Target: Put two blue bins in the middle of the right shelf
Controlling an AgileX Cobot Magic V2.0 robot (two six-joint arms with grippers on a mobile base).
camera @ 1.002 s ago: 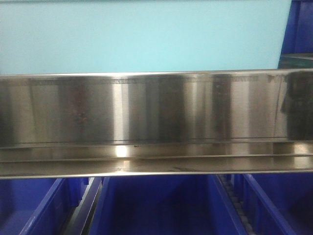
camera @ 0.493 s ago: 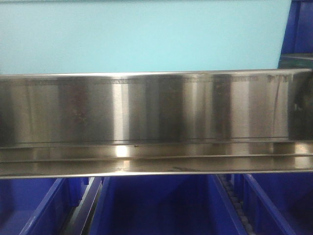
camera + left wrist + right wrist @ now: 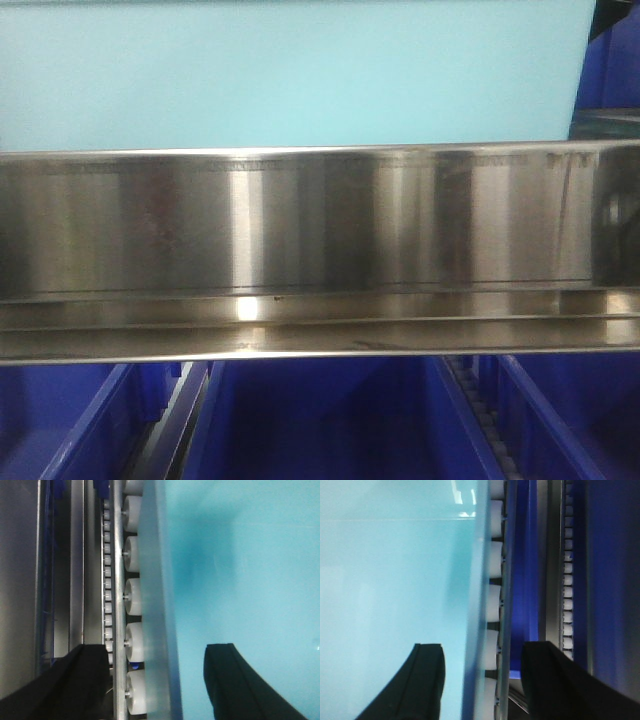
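Note:
A pale blue bin [image 3: 290, 75] fills the top of the front view, standing behind a steel shelf rail [image 3: 300, 230]. Darker blue bins [image 3: 330, 420] sit side by side on the level below. In the left wrist view my left gripper [image 3: 156, 650] is open, its black fingers [image 3: 90, 680] straddling the pale bin's side wall [image 3: 157, 580] without touching it. In the right wrist view my right gripper [image 3: 485, 647] is open in the same way, straddling the pale bin's other wall [image 3: 475, 580]. One finger of each gripper hangs inside the bin.
White conveyor rollers [image 3: 134, 597] run under the pale bin along steel rails, and more rollers [image 3: 492, 602] show in the right wrist view. A dark blue bin [image 3: 525, 580] lies just outside the right gripper's outer finger. Another blue bin [image 3: 615, 60] stands at the far right.
The dark reflection at the right end of the steel rail has shrunk towards the edge. A dark shape now shows in the top right corner. The bins have not moved.

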